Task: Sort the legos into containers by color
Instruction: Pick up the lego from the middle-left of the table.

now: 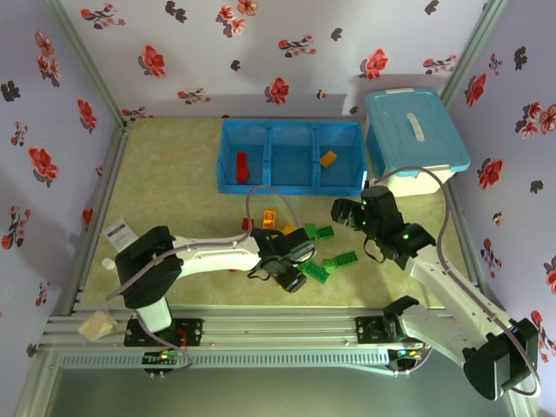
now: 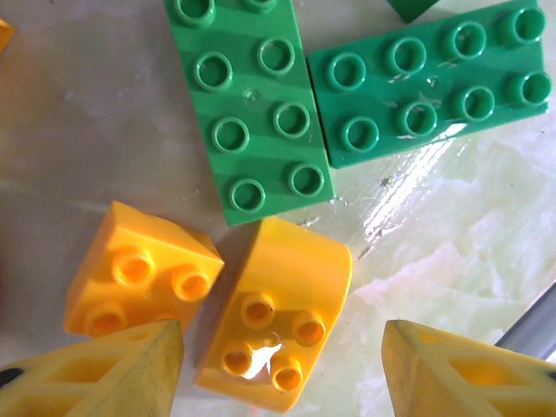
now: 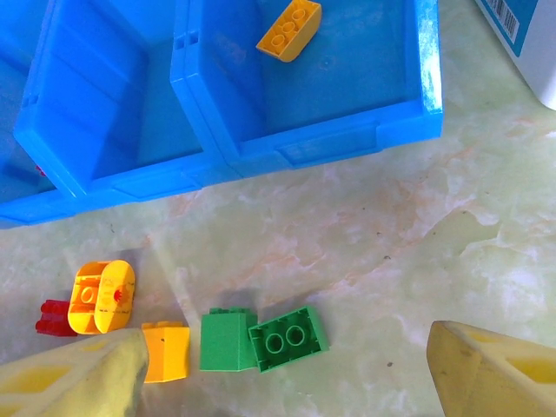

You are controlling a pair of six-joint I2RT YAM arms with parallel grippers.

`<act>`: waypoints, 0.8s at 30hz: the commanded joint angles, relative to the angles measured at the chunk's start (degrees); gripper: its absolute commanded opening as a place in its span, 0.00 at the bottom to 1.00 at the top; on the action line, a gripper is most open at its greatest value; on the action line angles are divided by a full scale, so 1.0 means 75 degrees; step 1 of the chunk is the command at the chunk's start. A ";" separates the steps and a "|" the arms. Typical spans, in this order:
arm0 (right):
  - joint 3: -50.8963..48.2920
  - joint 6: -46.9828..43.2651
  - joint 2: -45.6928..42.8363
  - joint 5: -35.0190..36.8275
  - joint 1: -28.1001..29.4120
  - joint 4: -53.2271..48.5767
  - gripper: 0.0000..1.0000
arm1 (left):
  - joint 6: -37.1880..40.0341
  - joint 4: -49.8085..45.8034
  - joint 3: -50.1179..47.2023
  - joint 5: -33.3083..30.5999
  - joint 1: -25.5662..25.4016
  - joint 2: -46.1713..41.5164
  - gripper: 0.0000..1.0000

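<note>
1. Yellow fingertips [image 2: 95, 378] of your left gripper [image 2: 282, 373] sit closest in the left wrist view. Jaws are part-open and straddle a rounded orange-yellow plastic brick [image 2: 278, 321]. Not clamped: table shows between brick and one finger.
2. Just beside it is a small square orange-yellow studded brick [image 2: 139, 278], close to the other finger. Beyond them are two long green studded bricks [image 2: 252, 113], edges touching.
3. Step in hand, my read: picking a yellow piece off the table. Next you need to drop, close on the rounded one alone without catching the square neighbour, lift, and carry it to the tray.
4. Your right gripper [image 3: 282, 378] hangs wide, holding nothing, over the pale green table [image 3: 417, 261]. Below it lie loose legos: two small green bricks [image 3: 287, 339], an orange brick [image 3: 165, 352], a yellow round-topped brick [image 3: 100, 295] and a red piece [image 3: 54, 317].
5. Farther off is the low bright-blue plastic tray [image 1: 291, 187] with three square compartments. In the top view the left one has one red brick [image 1: 241, 163] and the right one has one orange-yellow brick [image 1: 327, 159]. The middle shows none. So yellow goes right, red goes left, and green likely goes in the middle. Most of the sorting isn't done.
6. Farthest right is the taller light-blue lidded tub [image 1: 417, 130], beside the tray with its lid on. Leave it.
</note>
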 commanded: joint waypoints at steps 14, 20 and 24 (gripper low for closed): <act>-0.0142 0.0122 -0.0277 -0.0065 0.0010 0.0051 0.84 | -0.0190 0.0302 -0.0550 0.0138 -0.0059 -0.0190 0.62; -0.0104 0.0101 -0.0303 -0.0053 0.0007 -0.0019 0.84 | -0.0012 0.0314 -0.0330 0.0115 -0.0057 0.0256 0.61; -0.0047 0.0055 -0.0315 -0.0046 0.0004 -0.0034 0.84 | 0.0050 0.0255 -0.0220 0.0034 -0.0059 0.0521 0.60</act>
